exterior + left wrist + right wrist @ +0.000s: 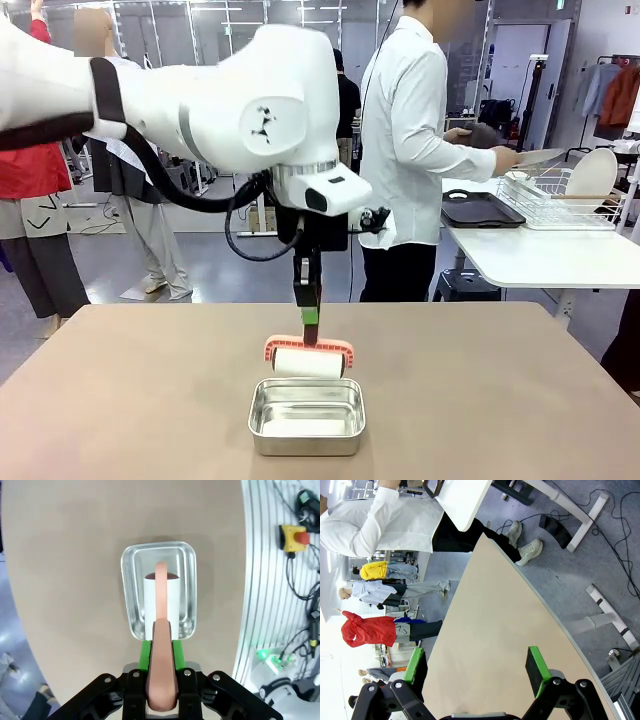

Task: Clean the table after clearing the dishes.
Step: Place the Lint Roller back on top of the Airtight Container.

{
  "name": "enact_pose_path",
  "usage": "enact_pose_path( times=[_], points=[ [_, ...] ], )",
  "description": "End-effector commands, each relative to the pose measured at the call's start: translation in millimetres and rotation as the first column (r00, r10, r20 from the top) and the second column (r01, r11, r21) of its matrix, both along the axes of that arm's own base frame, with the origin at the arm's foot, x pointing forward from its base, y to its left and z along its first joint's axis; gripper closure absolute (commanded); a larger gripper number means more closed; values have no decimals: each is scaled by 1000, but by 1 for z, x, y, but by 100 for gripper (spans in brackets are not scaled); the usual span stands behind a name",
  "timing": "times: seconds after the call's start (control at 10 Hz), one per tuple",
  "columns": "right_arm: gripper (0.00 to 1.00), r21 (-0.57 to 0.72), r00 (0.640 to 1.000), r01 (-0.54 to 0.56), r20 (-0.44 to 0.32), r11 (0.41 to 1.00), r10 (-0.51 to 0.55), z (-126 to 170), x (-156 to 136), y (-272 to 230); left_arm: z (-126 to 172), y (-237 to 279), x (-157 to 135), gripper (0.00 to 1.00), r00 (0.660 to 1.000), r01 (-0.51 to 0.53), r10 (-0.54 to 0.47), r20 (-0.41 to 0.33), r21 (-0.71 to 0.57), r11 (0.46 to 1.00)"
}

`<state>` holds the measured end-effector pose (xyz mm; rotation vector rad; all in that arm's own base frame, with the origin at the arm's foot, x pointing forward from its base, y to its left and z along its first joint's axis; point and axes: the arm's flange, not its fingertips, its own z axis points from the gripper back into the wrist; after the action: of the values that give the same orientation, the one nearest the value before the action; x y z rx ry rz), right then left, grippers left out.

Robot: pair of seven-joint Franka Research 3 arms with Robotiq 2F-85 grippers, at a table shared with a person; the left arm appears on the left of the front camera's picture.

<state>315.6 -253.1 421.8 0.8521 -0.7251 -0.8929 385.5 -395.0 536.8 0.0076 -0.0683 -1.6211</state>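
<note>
We see the left gripper [309, 318] pinching a lint roller [309, 362] over the steel pan [306, 416]; right gripper [477, 670] spread.

Front camera faces across the table [120, 400] — left wrist looks straight down on it, right wrist obliquely.

A robotics lab: a white robot arm [240, 105] works over the tabletop [150, 400], an emergency-stop button [295, 537] and loose cables [300, 595] beside it, on a grey floor [570, 565].
</note>
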Motion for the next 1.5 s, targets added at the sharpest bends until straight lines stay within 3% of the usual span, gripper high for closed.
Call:
enact_pose_path(
  times=[0.0,0.4,0.6,0.7,1.1,1.4],
  points=[
    [0,-3,1000,-9,-1,1000,9,1,-1,-1,-12,0,17,80,998,-62,62,27,-17,998],
    [0,-3,1000,-9,-1,1000,9,1,-1,-1,-64,-11,38,80,982,-175,175,-69,-2,985],
    [0,-3,1000,-9,-1,1000,9,1,-1,-1,-88,-9,50,80,966,-255,255,-44,-6,967],
    [0,-3,1000,-9,-1,1000,9,1,-1,-1,-99,-6,57,80,941,-334,333,-53,0,943],
    [0,-3,1000,-9,-1,1000,9,1,-1,-1,-125,-5,79,80,956,-279,281,-82,29,960],
    [0,-3,1000,-9,-1,1000,9,1,-1,-1,-134,3,92,80,948,-304,307,-82,51,951]
  ],
)
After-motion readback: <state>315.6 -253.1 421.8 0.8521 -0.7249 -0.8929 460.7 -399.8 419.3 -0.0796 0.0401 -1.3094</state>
